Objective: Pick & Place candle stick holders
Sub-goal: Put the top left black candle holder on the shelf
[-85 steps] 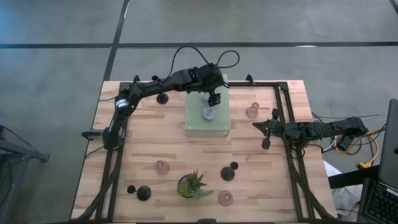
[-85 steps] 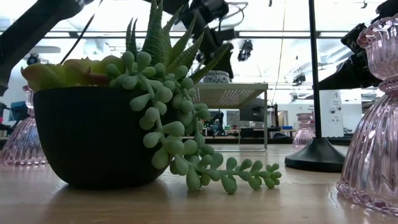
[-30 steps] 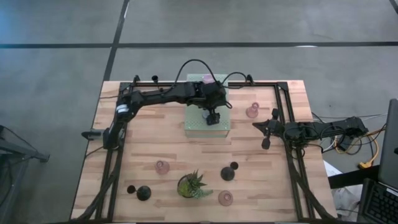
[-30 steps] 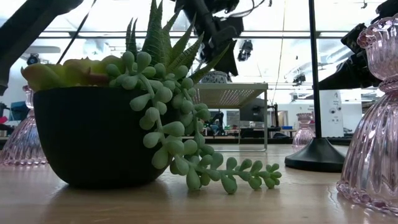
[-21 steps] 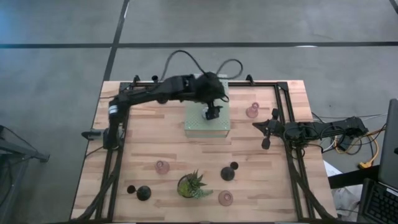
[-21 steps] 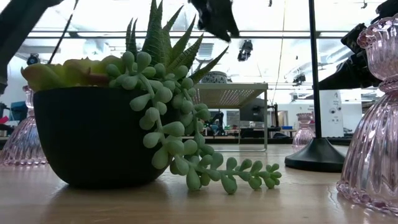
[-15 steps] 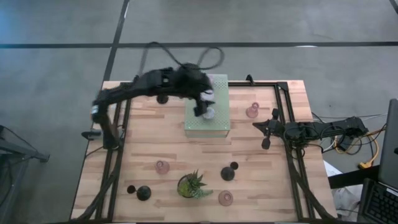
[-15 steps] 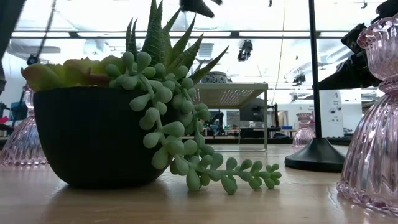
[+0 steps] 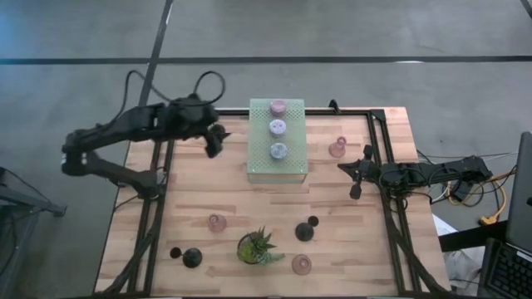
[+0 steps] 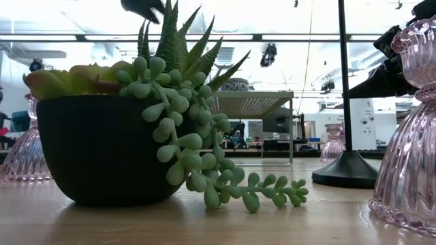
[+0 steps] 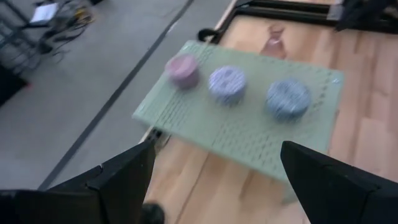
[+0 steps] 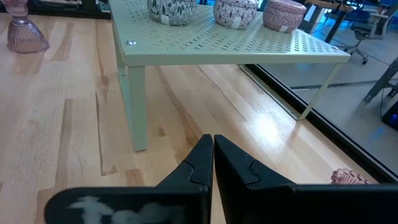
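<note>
Three squat holders (image 9: 278, 128) sit on the perforated box (image 9: 260, 163).

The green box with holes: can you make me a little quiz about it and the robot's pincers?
1. How many squat holders sit on top of the green box?
2. True or false: the left pincer is holding a holder.
3. Where is the right pincer? A: over the green box. B: near the right side of the table. C: at the table's left edge.

Key: 1) three; 2) false, it is open and empty; 3) B.
</note>
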Controlling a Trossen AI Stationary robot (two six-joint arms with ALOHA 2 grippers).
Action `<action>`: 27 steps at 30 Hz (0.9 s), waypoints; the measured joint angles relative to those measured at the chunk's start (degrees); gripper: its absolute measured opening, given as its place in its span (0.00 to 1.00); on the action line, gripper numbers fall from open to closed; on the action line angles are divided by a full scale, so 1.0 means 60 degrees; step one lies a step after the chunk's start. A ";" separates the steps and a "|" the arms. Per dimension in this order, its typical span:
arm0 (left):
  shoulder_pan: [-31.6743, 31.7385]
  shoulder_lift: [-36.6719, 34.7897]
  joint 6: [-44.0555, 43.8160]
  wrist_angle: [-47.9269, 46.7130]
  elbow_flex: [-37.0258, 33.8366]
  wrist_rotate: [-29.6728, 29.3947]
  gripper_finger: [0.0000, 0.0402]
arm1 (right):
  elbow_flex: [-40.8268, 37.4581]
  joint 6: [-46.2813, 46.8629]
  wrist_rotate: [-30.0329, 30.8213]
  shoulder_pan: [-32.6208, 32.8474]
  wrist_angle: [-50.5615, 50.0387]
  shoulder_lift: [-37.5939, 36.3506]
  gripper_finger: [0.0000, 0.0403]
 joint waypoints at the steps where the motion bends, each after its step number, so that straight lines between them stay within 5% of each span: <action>1: 0.0000 -0.0304 -0.0177 -0.0003 -0.0342 -0.0129 0.87 | 0.0000 0.0000 0.0000 0.0000 0.0000 0.0000 0.02; 14: -0.0007 -0.3011 -0.1924 -0.1038 -0.3458 -0.0527 0.87 | 0.0000 -0.0001 -0.0004 -0.0001 0.0000 0.0000 0.02; 23: -0.0007 -0.5073 -0.2390 -0.1080 -0.4704 0.3532 0.87 | 0.0000 -0.0003 0.0000 0.0000 0.0000 0.0000 0.02; 27: -0.0007 -0.5501 -0.1830 -0.1081 -0.5030 0.3746 0.87 | 0.0000 -0.0004 -0.0002 -0.0002 0.0000 0.0000 0.02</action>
